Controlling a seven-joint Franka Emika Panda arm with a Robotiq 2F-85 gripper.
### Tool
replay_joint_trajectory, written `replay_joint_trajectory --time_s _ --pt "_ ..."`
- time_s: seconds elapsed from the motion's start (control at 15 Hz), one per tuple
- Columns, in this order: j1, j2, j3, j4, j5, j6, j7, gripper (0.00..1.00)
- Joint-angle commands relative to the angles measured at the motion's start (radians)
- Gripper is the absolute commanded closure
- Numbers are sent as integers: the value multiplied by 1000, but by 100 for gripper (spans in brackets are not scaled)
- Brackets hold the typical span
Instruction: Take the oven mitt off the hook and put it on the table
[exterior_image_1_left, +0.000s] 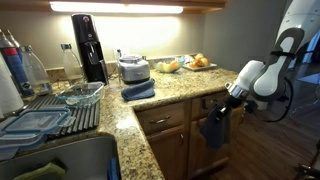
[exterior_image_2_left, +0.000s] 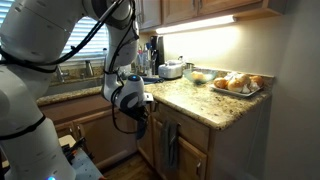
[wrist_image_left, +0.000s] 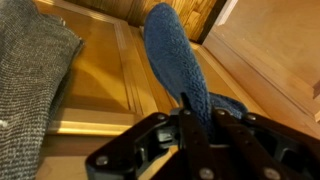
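Note:
In the wrist view the blue padded oven mitt (wrist_image_left: 178, 55) stretches away from my gripper (wrist_image_left: 206, 112), whose fingers are shut on its near end, in front of the wooden cabinet doors. In an exterior view the gripper (exterior_image_1_left: 227, 103) is just below the rounded edge of the speckled granite table (exterior_image_1_left: 190, 85), with dark blue-grey fabric (exterior_image_1_left: 213, 131) hanging under it. I cannot tell mitt from cloth there. The gripper (exterior_image_2_left: 140, 113) also sits low by the table (exterior_image_2_left: 195, 100). The hook is hidden.
A longer grey cloth (wrist_image_left: 30, 90) hangs beside the mitt on the cabinet front (exterior_image_2_left: 170, 145). A folded blue towel (exterior_image_1_left: 138, 90), a small appliance (exterior_image_1_left: 132, 68), a plate of food (exterior_image_1_left: 200, 62) and a dish rack (exterior_image_1_left: 55, 110) are on the counter.

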Motion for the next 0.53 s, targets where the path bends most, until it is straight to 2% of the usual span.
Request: replay_joint_trajectory --time_s 0.0,0.13,0.33,0.47 --pt "-42 -189 48 -69 -32 -97 75 93" --pt "-76 -252 99 -62 -19 -157 78 93" --pt "-192 -328 241 -22 16 -290 66 93" --pt "-250 -368 311 17 49 -356 54 93"
